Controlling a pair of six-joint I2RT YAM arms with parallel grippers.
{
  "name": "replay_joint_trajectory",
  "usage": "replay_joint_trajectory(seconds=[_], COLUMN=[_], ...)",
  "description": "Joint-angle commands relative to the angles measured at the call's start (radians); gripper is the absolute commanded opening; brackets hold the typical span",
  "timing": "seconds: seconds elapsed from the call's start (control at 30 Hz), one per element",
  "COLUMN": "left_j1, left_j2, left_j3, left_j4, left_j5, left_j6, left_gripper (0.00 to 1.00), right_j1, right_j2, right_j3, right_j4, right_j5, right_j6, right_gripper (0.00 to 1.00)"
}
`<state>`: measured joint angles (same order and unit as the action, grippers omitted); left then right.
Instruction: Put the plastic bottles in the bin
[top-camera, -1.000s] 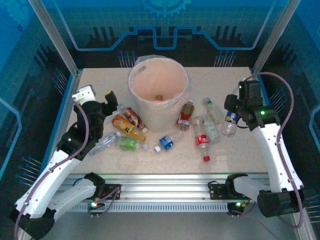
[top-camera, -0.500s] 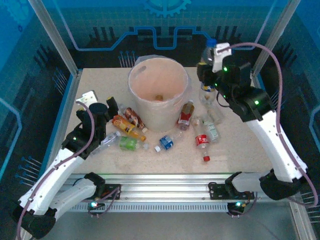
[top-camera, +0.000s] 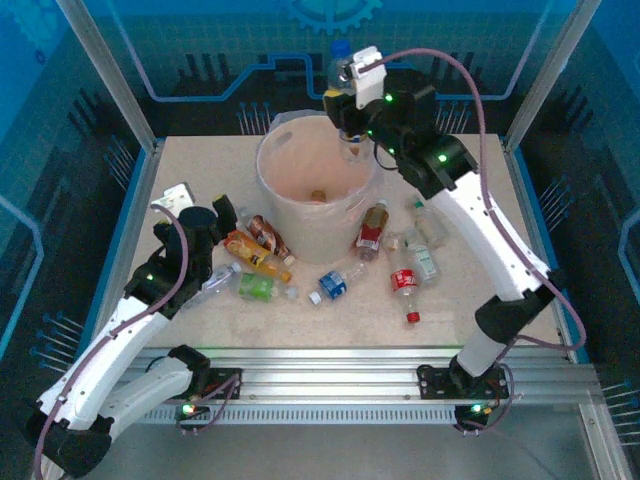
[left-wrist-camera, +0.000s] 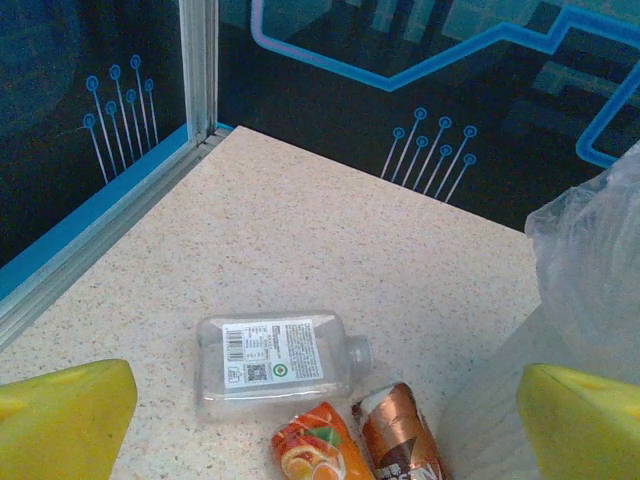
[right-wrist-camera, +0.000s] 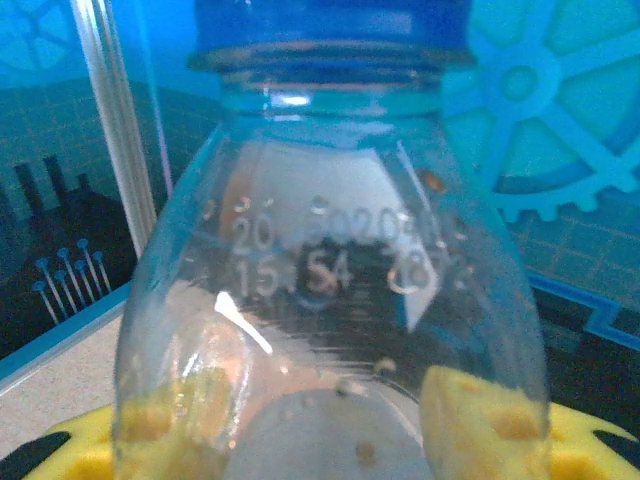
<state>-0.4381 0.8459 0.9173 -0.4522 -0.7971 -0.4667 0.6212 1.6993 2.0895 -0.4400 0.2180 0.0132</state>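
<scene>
My right gripper (top-camera: 345, 105) is shut on a clear bottle with a blue cap (top-camera: 340, 62), held upright over the far rim of the white bin (top-camera: 300, 215). In the right wrist view the held bottle (right-wrist-camera: 330, 260) stands between the yellow fingers (right-wrist-camera: 480, 420). My left gripper (top-camera: 226, 208) is open, low over the table left of the bin. Ahead of it lie a flat clear bottle (left-wrist-camera: 275, 362), an orange-label bottle (left-wrist-camera: 310, 450) and a brown-label bottle (left-wrist-camera: 400, 440). More bottles lie in front of the bin: green (top-camera: 258, 288), blue-label (top-camera: 334, 284), red-label (top-camera: 404, 282).
A red-brown bottle (top-camera: 372, 228) leans by the bin's right side, and clear bottles (top-camera: 424, 262) lie further right. A small orange item (top-camera: 318, 196) rests inside the bin. Blue glass walls and metal posts (top-camera: 105, 70) enclose the table.
The right arm lifted the blue-capped bottle from the table's right side and swung it left, up over the bin's far rim. The left gripper shifted only slightly.
</scene>
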Motion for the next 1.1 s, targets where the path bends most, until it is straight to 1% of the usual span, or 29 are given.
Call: replay_joint_trajectory(seconds=[0.0,0.17,0.4,0.57,0.73,0.83,0.97,1.07], left_j1=[0.007,0.008,0.007,0.007,0.007,0.007,0.008,0.008], left_j2=[-0.011,-0.01,-0.009,-0.007,0.0,0.004,0.015,0.021], left_j3=[-0.006,-0.008,-0.009,-0.011,-0.011,-0.009,-0.005,-0.001], left_j4=[-0.016,-0.019,-0.017,-0.023,-0.026,-0.028,-0.028,-0.029], left_j5=[0.011,0.013,0.012,0.009,0.007,0.007,0.009,0.009], left_j6=[-0.018,-0.018,-0.013,-0.009,-0.007,-0.005,-0.005,-0.004], left_gripper=[0.99,0.99,0.99,0.99,0.99,0.99,0.99,0.99], right_j1=[0.018,0.024,0.034,0.034,0.034,0.034,0.034,0.034], right_j2=[0.054,0.108,0.112,0.112,0.1,0.097,0.107,0.124], right_j3=[0.069,0.064,-0.054,-0.134,-0.211,-0.243,-0.26,-0.259], right_j4=[0.025,0.007,0.068,0.076,0.083,0.091,0.095,0.095], right_j5=[-0.074,-0.109,-0.165,-0.196,-0.226,-0.265,-0.319,-0.36], right_j6=[-0.012,0.028,0.06,0.07,0.061,0.047,0.029,0.013], right_gripper=[0.36,0.36,0.36,0.36,0.4,0.42,0.47,0.47])
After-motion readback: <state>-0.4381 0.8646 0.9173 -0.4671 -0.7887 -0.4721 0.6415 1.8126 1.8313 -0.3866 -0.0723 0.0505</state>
